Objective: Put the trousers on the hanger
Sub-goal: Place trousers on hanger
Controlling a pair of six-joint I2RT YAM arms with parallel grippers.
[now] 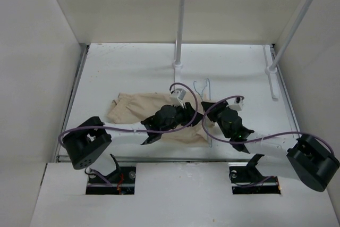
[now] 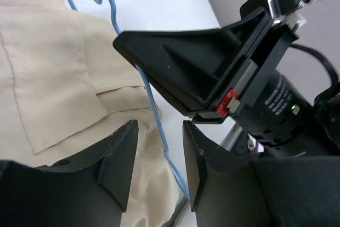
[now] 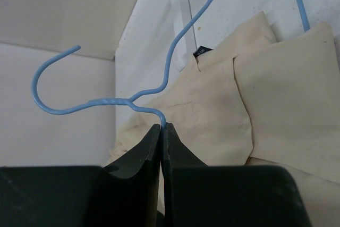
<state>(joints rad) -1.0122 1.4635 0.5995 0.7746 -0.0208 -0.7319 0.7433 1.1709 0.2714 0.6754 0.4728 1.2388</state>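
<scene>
Trousers [image 1: 139,108] lie on desk [image 1: 127,62], not yet hung; hanger [image 3: 106,102] is pinched by right tool [image 3: 162,127]; left tool [image 2: 160,134] is spread, empty.

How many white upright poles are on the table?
2. The middle pole stands far centre; the right pole slants at the far right. None appears hidden.

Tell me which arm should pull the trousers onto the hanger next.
Probably the left. The right claw is shut on the hanger just below its hook, steadying it. The left claw is open above the trousers, free to grasp cloth.
</scene>
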